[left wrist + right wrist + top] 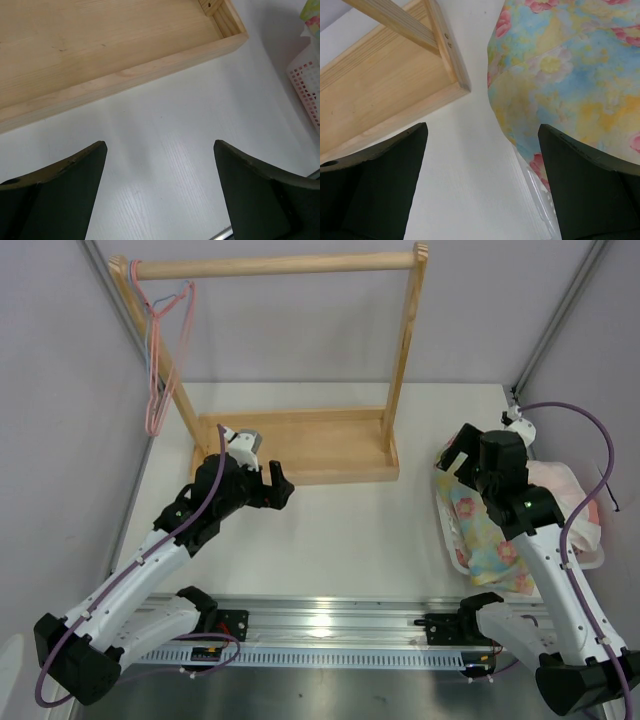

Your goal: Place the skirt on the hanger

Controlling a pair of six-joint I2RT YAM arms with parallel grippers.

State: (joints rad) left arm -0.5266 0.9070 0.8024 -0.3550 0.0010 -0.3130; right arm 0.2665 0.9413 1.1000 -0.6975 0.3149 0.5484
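Rightward, flowered skirt atop basket; pink hanger on wooden rack

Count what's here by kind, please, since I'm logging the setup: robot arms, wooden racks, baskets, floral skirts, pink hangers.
Robot arms: 2, left arm and right arm
Wooden rack: 1
Basket: 1
Floral skirt: 1
Pink hanger: 1
Total: 6

1. The right arm covers part of the skirt and the clothes heap.
2. The right wrist view's edges cut off the skirt.
3. The left wrist view's edge cuts off the basket.
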